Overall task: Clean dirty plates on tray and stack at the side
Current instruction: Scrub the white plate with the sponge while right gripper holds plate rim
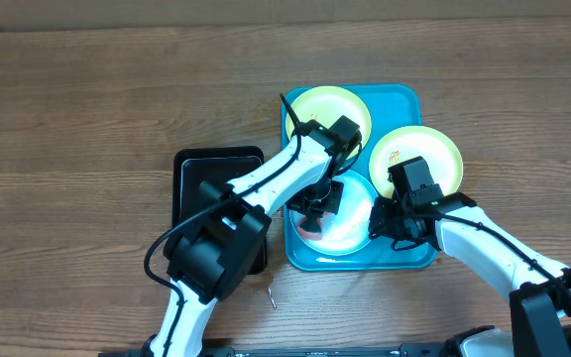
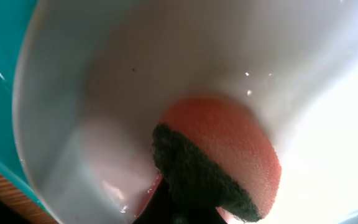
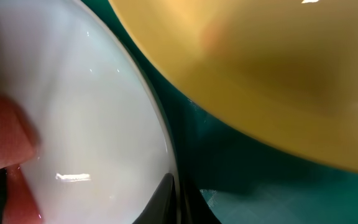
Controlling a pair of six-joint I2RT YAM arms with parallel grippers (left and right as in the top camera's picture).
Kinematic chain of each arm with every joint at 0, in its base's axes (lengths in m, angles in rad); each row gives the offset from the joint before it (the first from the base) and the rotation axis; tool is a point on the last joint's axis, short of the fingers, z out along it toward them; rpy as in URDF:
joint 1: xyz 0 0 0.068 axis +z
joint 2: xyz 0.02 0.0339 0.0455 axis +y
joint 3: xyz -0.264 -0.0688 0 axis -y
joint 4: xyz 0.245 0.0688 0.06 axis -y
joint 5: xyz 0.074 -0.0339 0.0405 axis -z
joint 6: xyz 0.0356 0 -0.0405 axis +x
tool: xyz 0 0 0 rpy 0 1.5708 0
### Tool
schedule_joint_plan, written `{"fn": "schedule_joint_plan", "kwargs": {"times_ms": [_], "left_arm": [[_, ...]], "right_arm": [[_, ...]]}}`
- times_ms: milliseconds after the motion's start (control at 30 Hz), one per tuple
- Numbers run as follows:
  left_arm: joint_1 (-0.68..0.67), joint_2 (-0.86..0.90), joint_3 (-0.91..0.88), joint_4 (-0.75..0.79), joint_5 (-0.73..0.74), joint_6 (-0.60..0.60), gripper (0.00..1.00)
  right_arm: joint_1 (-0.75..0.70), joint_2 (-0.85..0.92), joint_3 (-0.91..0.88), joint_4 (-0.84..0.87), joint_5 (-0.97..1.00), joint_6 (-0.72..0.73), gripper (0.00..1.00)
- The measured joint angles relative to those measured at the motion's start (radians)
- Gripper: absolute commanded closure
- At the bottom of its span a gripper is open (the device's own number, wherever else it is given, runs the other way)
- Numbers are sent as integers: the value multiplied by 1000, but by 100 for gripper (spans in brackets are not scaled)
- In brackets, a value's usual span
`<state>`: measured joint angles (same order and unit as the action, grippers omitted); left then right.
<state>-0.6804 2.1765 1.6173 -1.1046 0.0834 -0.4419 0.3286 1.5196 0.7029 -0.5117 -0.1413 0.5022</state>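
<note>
Three plates lie on the turquoise tray (image 1: 404,99): a yellow-green plate (image 1: 327,107) at the back, a second yellow-green plate (image 1: 434,151) with red marks at the right, and a pale mint plate (image 1: 343,230) in front. My left gripper (image 1: 315,206) is shut on an orange sponge (image 2: 229,149) with a dark green scouring side, and the sponge presses on the mint plate (image 2: 104,93). My right gripper (image 1: 381,222) is shut on that plate's right rim (image 3: 160,134), one finger inside and one outside (image 3: 179,199). The sponge (image 3: 2,134) shows at the left of the right wrist view.
A smaller black tray (image 1: 198,171) sits just left of the turquoise tray, partly under my left arm. The second yellow-green plate (image 3: 266,68) lies close beside my right gripper. Bare wooden table (image 1: 87,119) lies all around.
</note>
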Motion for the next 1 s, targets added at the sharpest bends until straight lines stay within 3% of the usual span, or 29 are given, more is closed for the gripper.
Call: {"fn": "schedule_joint_plan", "kwargs": {"times_ms": [300,500,767,1000], "left_arm": [[25,2,2,213,187,-4,96],[-42,7,2,297,268,-35,96],[-60,17,2,272,293,-61,96],[-28,17,16,127,206,-105,96]], "right_arm": [[-15,0,0,-3,31,16,96],[-14,0,0,-4,35,18,96],[-14,0,0,0,34,18,96],[-7,0,0,1,19,15,96]]}}
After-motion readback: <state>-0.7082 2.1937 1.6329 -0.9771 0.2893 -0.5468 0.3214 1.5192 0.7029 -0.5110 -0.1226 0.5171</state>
